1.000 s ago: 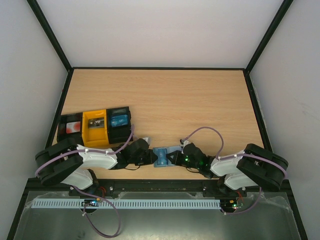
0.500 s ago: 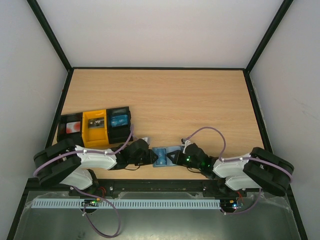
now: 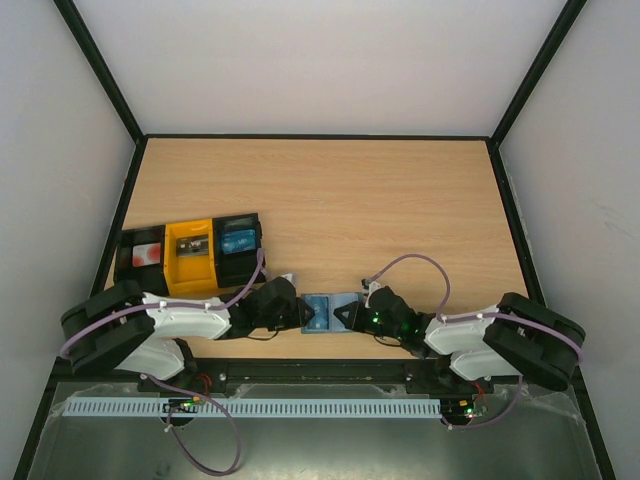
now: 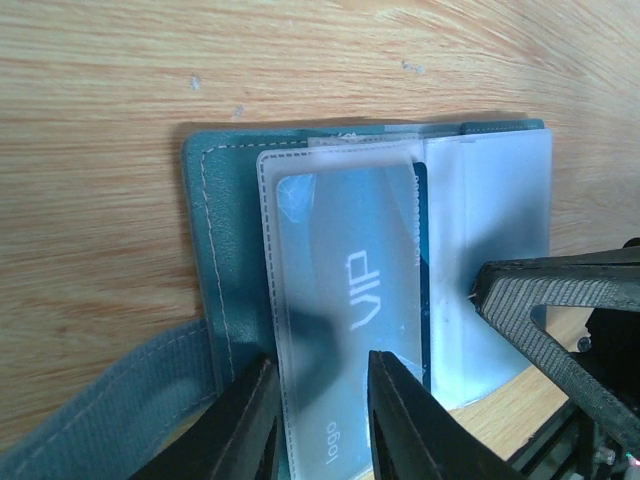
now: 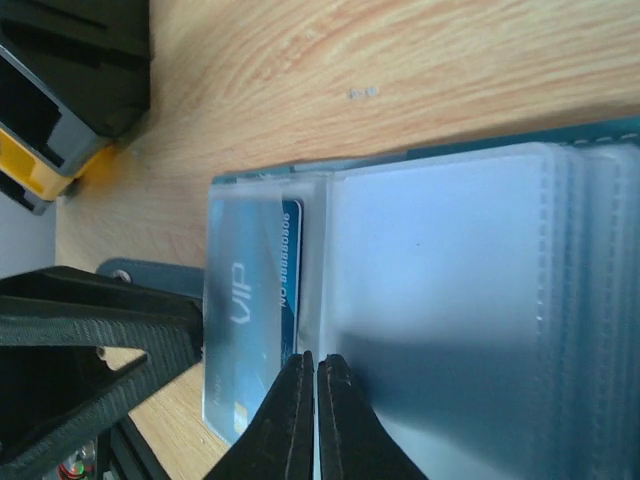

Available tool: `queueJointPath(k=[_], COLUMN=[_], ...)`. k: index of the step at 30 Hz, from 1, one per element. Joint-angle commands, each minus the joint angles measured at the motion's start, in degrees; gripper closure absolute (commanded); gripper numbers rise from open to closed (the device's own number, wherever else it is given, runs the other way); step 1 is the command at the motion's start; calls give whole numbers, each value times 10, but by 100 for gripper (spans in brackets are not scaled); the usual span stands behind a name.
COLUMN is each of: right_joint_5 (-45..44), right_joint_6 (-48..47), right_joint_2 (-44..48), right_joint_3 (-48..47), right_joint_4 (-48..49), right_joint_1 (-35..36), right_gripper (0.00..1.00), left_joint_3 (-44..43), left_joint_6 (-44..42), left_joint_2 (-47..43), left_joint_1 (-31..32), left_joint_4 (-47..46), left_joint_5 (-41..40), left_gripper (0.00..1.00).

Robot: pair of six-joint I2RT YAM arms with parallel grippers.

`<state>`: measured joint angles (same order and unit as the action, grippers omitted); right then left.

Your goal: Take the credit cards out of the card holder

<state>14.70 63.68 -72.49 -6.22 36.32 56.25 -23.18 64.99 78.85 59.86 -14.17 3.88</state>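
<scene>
Loosened left gripper (image 4: 320, 365) straddles VIP card (image 4: 345, 320) in open teal card holder (image 4: 215, 230).

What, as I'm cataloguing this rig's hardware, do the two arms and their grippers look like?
Both the left arm and right arm have bulky black joint housings joined by white shell segments, with a lilac cable looping along each. The left gripper and right gripper are black, their fingers braced by open triangular frames. Small green lights glow near the right wrist.
</scene>
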Motion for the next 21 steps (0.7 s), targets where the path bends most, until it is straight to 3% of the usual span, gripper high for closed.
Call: queueJointPath(k=[1,14,21], right_joint_5=[15,5,3], right_joint_6=[-3,4,4], right_joint_2=[-25,-38,-46], right_joint_3=[-19,-28,-38], right_joint_4=[19,9,-2], right_joint_1=[-2,-1,-1], right_gripper=[96,95,87], left_joint_3=[-14,-2,-2], left_joint_6=[4,10,-10], left_joint_2=[-29,-79,-34], left_joint_1=[2,2,2], left_joint_4=[63,37,6], left_joint_5=[-27,-39,-16], left_gripper=[71,67,89])
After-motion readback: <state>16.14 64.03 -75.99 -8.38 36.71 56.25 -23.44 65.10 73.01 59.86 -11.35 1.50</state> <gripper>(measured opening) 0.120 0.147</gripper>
